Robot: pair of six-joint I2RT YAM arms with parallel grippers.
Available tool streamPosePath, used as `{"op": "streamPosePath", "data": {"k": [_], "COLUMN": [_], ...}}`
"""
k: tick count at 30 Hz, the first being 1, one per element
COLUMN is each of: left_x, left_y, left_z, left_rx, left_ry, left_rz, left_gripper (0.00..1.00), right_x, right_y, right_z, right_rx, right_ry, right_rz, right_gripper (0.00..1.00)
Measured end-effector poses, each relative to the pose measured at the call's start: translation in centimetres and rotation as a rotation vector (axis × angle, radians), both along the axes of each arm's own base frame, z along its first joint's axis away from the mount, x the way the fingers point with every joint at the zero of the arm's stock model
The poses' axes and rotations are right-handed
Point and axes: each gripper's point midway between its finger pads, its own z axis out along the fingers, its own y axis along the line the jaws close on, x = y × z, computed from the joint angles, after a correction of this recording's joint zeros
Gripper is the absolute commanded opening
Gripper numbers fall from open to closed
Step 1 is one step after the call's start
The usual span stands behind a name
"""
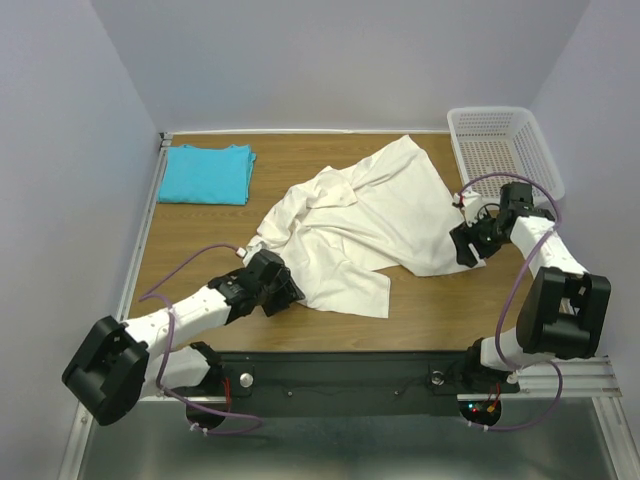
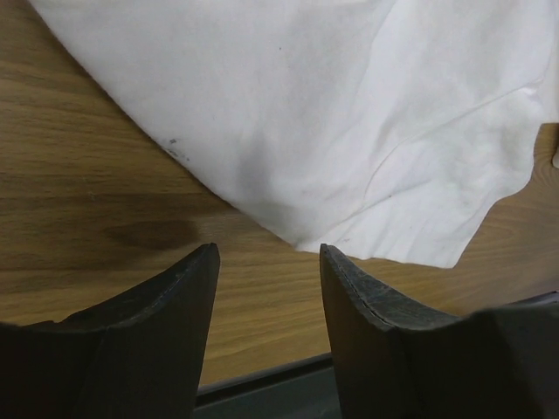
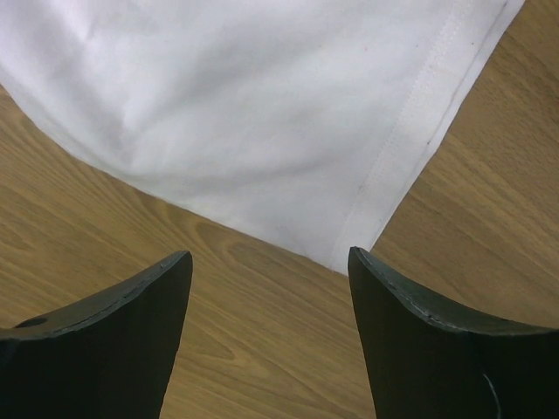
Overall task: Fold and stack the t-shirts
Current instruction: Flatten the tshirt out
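— What is the room like?
— Pale lavender walls (image 1: 330, 60) close in a wood-grain table (image 1: 440, 310). A white basket (image 1: 505, 150) sits at its far right corner.
— And the shirts?
— The cream t-shirt (image 1: 360, 225) sprawls crumpled mid-table. The turquoise t-shirt (image 1: 207, 173) lies folded at the far left corner.
— The claws?
— The left gripper (image 2: 266, 253) and right gripper (image 3: 271, 257) both stand apart over bare wood at the cream t-shirt's edge, holding nothing.
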Motion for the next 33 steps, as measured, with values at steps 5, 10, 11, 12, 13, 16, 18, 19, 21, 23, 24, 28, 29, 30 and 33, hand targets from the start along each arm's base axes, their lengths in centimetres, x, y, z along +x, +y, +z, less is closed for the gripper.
{"op": "streamPosePath", "data": {"k": [5,10,11,12,13,16,18,19,21,23,24,28,29,30,33], "left_x": [0.1,0.7,0.7,0.7,0.7,0.7,0.7,0.6,0.5,0.4,0.4,0.4,0.4,0.4,0.1], "left_y": [-0.9,-1.4,-1.4,-1.3,-1.4,-1.3,-1.2,-1.2,-1.1,-0.9,-0.9,-0.1,0.0,0.2,0.8], "left_z": [-1.6,-1.8,-2.0,-2.1,-2.2,-2.3,-2.2,-2.2,-1.9,-1.3,-1.1,0.4,0.6,0.8,1.0], "left_rx": [-0.008,-0.013,-0.009,-0.003,-0.003,0.006,0.007,0.007,0.002,-0.002,-0.003,0.000,0.001,0.002,0.011], "left_ry": [0.059,0.053,0.060,0.060,0.063,0.057,0.054,0.050,0.039,0.025,0.018,-0.033,-0.040,-0.046,-0.048], "left_rz": [0.006,0.006,0.010,0.008,0.008,-0.002,-0.007,-0.010,-0.015,-0.023,-0.023,-0.018,-0.017,-0.014,-0.009], "left_gripper": [0.55,0.30,0.13,0.05,0.00,0.00,0.00,0.00,0.00,0.00,0.00,0.00,0.00,0.00,0.00], "right_x": [0.2,0.2,0.2,0.2,0.2,0.0,-0.3,-0.3,-0.2,-0.1,0.1,0.4,0.5,0.6,0.9], "right_y": [-0.1,-1.0,-1.4,-1.7,-2.1,-2.9,-3.4,-3.5,-3.7,-3.7,-3.7,-3.9,-3.9,-4.0,-4.1], "right_z": [-0.2,-0.2,-0.3,-0.3,-0.5,-1.2,-2.1,-2.6,-3.5,-4.1,-4.4,-5.1,-5.2,-5.4,-5.5], "right_rx": [0.004,-0.006,-0.010,-0.012,-0.012,-0.011,-0.003,0.000,0.008,0.016,0.022,0.034,0.036,0.038,0.039], "right_ry": [-0.002,-0.012,-0.014,-0.014,-0.010,0.012,0.042,0.055,0.079,0.091,0.098,0.107,0.107,0.107,0.103], "right_rz": [0.002,-0.004,-0.009,-0.014,-0.021,-0.038,-0.056,-0.062,-0.079,-0.093,-0.104,-0.136,-0.143,-0.148,-0.162], "right_gripper": [0.78,0.78,0.78,0.78,0.77,0.74,0.73,0.72,0.71,0.70,0.70,0.66,0.66,0.66,0.58]}}
